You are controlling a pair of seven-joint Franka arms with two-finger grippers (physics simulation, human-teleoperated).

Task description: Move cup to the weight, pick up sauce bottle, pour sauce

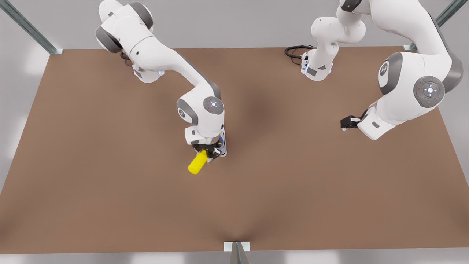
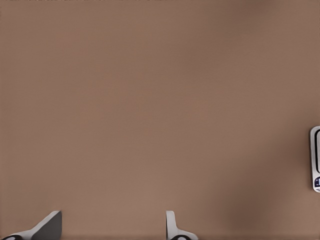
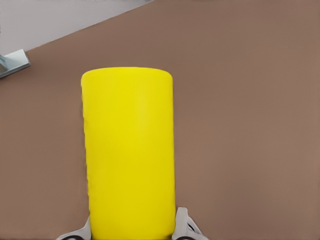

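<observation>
Front view: right gripper point(image 1: 209, 151) hung near the middle of the brown table point(image 1: 110, 183), clamped on the sauce bottle point(image 1: 197, 162), a smooth yellow cylinder tilted with its flat base toward 7 o'clock. Just behind, mostly hidden under the wrist, lay the weight point(image 1: 223, 146), a silver-grey edge, with a sliver of the lavender cup point(image 1: 221, 139) on it; contents could not be told. Far off at 3 o'clock, left gripper point(image 1: 347, 123) hovered above bare table, waiting. Left wrist view: two pale fingertips point(image 2: 50, 225) spread apart over matte brown board, nothing between, and the rounded end of the weight point(image 2: 315, 159) peeked in at the frame's edge. Right wrist view: sauce bottle point(image 3: 129, 155) seen along its length, pinched at both sides by the fingers point(image 3: 184, 225), with table and a grey frame bracket point(image 3: 14, 62) beyond.
</observation>
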